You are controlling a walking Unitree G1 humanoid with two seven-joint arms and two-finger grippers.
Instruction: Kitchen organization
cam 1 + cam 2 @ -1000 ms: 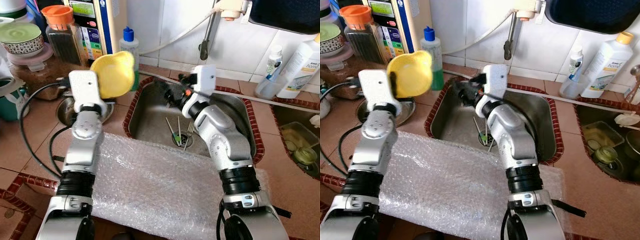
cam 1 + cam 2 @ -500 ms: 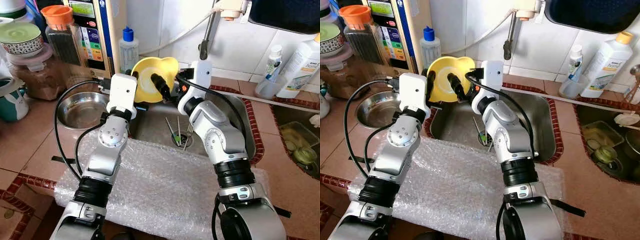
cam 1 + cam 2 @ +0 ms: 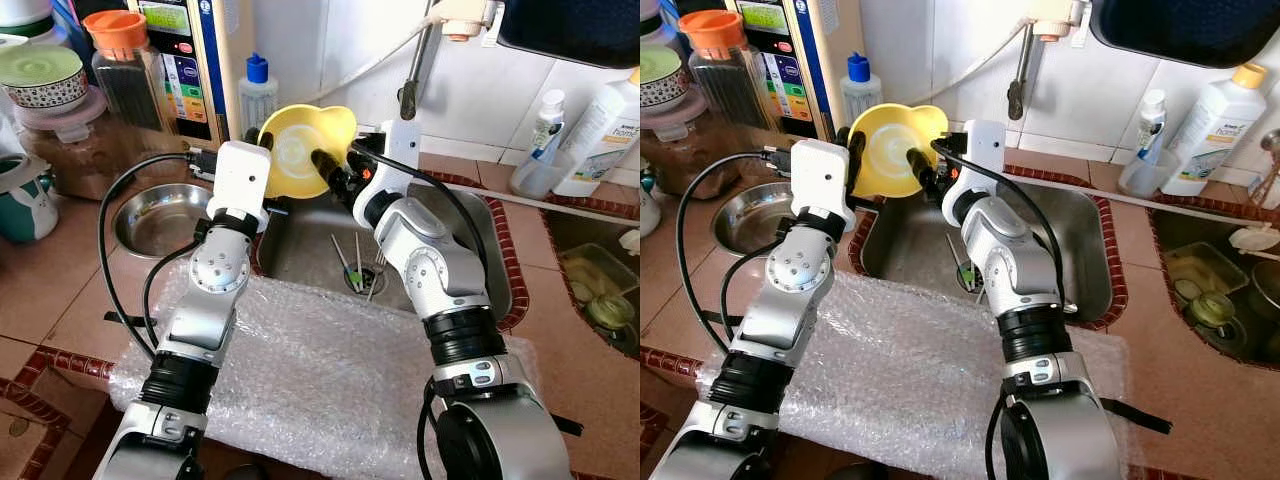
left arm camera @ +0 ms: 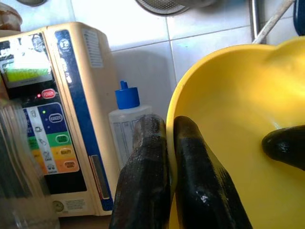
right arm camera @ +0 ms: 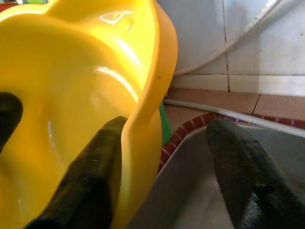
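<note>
Bright even daylight, soft shadows, sharp head views, glare on yellow bowl (image 5: 114,19), blurred foreground fingers (image 4: 143,191)

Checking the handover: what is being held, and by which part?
The left pincer pinches the yellow bowl by its rim. The right pincer is open, straddling the opposite rim.

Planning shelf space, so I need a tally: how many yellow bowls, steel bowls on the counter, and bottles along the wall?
Yellow bowl: 1
Steel bowl: 1
Bottles: 3, namely blue-capped bottle, small bottle, large white bottle
Total: 5
</note>
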